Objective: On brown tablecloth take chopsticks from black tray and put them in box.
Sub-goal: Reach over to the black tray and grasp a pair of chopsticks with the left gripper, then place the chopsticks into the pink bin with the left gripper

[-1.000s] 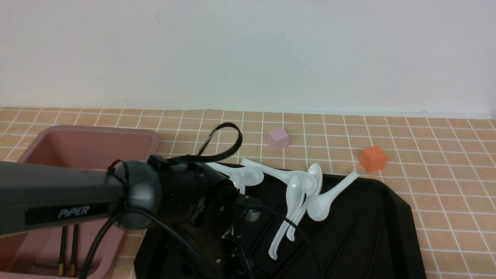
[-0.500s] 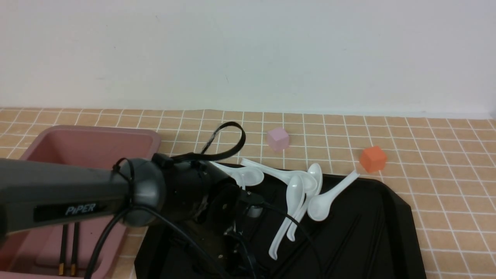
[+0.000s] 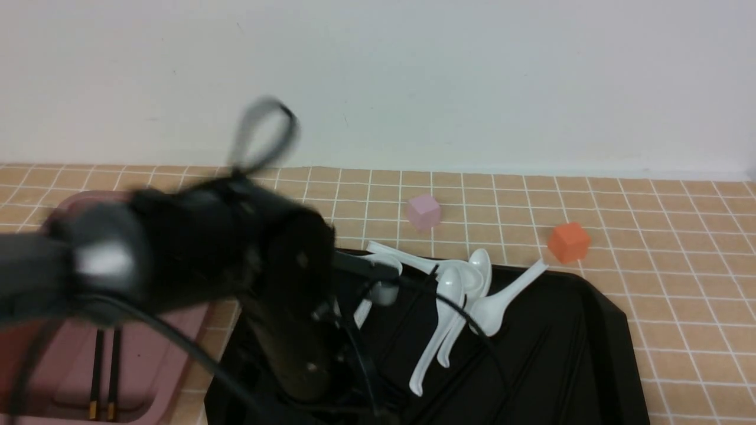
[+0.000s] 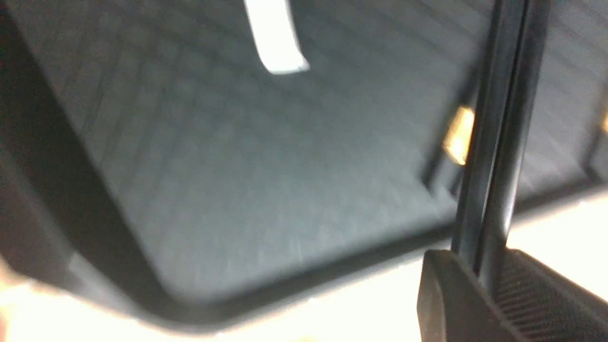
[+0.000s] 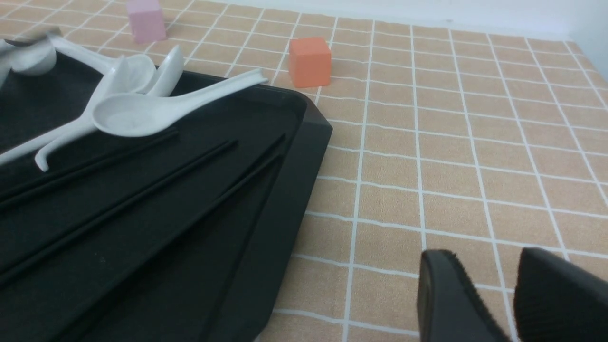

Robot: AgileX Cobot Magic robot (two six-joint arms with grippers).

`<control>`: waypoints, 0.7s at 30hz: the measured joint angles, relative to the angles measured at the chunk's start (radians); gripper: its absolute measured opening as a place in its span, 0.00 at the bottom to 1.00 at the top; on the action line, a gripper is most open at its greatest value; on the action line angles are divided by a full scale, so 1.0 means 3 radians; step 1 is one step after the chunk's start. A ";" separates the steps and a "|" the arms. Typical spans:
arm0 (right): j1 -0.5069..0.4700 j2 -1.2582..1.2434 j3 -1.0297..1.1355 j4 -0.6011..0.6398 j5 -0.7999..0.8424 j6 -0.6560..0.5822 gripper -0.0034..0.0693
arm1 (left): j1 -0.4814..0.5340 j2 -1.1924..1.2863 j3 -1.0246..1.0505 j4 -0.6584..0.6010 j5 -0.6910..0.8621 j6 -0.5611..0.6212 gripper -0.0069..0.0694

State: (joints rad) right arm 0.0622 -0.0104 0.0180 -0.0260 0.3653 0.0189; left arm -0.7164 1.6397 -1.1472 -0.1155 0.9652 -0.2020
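left gripper (image 4: 484,278) grips chopsticks (image 4: 498,118) running up-frame; box (image 3: 156,383) lies lower left, front view; right gripper (image 5: 510,294) slightly parted.

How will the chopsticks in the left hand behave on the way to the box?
The chopsticks look thin and straight, so probably stiff and light. They jut well beyond the left hand, so they may swing. Their glossy surface could let them slip.

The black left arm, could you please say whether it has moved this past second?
Yes: the left arm rose.
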 joint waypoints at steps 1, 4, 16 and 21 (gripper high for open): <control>0.0000 0.0000 0.0000 0.0000 0.0000 0.0000 0.38 | 0.0000 -0.0083 -0.0069 0.0005 0.0150 0.0037 0.23; 0.0000 0.0000 0.0000 0.0000 0.0000 0.0000 0.38 | 0.0003 -0.0230 -0.0201 0.0077 0.0484 0.0067 0.23; 0.0000 0.0000 0.0000 0.0000 0.0000 0.0000 0.38 | 0.0962 -0.0507 -0.0256 0.0871 0.0798 -0.0357 0.23; 0.0000 0.0000 0.0000 0.0000 0.0000 0.0000 0.38 | 0.1889 -0.0457 -0.0256 0.0533 0.0351 -0.0373 0.23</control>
State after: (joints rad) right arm 0.0622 -0.0104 0.0180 -0.0260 0.3653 0.0189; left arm -0.1497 1.5027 -1.2241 0.0443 1.0706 -0.3139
